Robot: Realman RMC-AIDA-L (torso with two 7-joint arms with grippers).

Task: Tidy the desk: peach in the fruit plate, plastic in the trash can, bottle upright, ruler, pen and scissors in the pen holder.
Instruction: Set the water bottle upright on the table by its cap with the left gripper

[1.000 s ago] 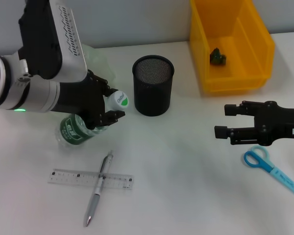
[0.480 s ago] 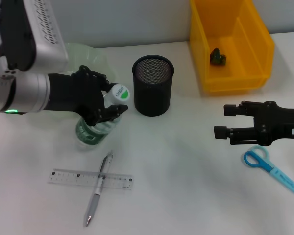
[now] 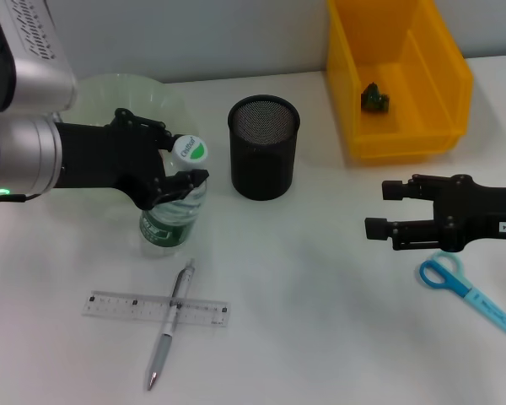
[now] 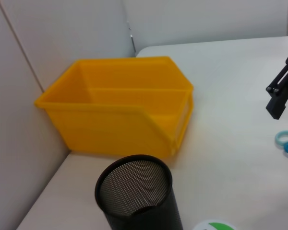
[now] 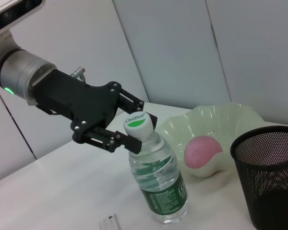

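A clear bottle [image 3: 169,218] with a green label and a white-green cap stands almost upright on the table, left of the black mesh pen holder [image 3: 263,148]. My left gripper [image 3: 184,162] is shut on the bottle's neck just under the cap; the right wrist view shows the same left gripper [image 5: 139,125] on the bottle [image 5: 159,184]. A peach [image 5: 204,151] lies in the pale green fruit plate [image 5: 216,125]. Dark crumpled plastic [image 3: 374,97] lies in the yellow bin [image 3: 443,101]. The ruler [image 3: 122,305] lies under the pen [image 3: 170,325]. Blue scissors [image 3: 465,287] lie below my open right gripper [image 3: 386,208].
The fruit plate [image 3: 110,91] sits behind my left arm, which hides the peach in the head view. The yellow bin [image 4: 120,110] stands against the back wall beside the pen holder [image 4: 134,191]. Bare table lies between ruler and scissors.
The left gripper has swung the bottle from a lean up to nearly vertical, and the bottle's base has shifted right. The right arm has barely moved.
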